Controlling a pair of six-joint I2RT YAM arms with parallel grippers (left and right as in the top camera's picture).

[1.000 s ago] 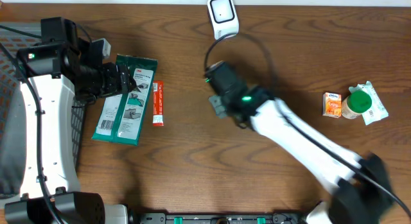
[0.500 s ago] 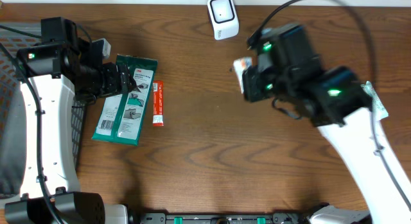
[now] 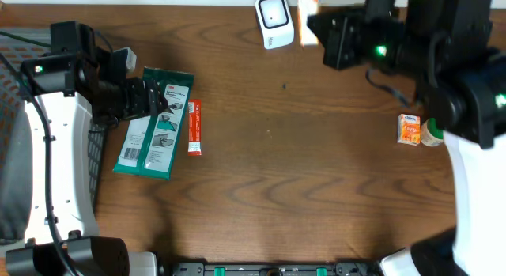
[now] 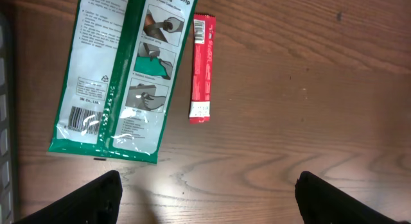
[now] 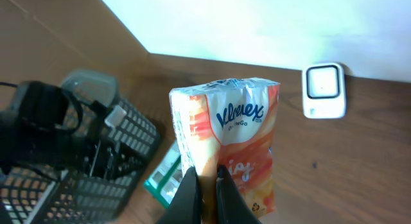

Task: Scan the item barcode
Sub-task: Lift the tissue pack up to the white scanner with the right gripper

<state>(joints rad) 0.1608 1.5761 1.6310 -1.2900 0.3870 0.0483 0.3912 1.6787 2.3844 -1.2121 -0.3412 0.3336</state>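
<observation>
My right gripper (image 5: pixel 207 197) is shut on an orange and white Kleenex tissue pack (image 5: pixel 234 137), pinching its lower edge and holding it upright in the air. In the overhead view the tissue pack (image 3: pixel 308 5) is at the back edge, just right of the white scanner (image 3: pixel 274 21), with the right gripper (image 3: pixel 318 24) to its right. The scanner (image 5: pixel 324 90) also shows to the pack's right in the right wrist view. My left gripper (image 4: pixel 209 201) is open above the green glove pack and red stick packet, its fingers (image 4: pixel 96 198) spread wide and holding nothing.
A green glove pack (image 3: pixel 154 122) and a red stick packet (image 3: pixel 194 127) lie at the left, under the left gripper (image 3: pixel 154 100). A black wire basket (image 5: pixel 96 160) stands at the far left. A second tissue pack (image 3: pixel 409 129) and a green-lidded bottle (image 3: pixel 433 132) sit at the right.
The right arm swung from mid-table up to the back edge, carrying the tissue pack up beside the scanner. The left arm has not moved.
</observation>
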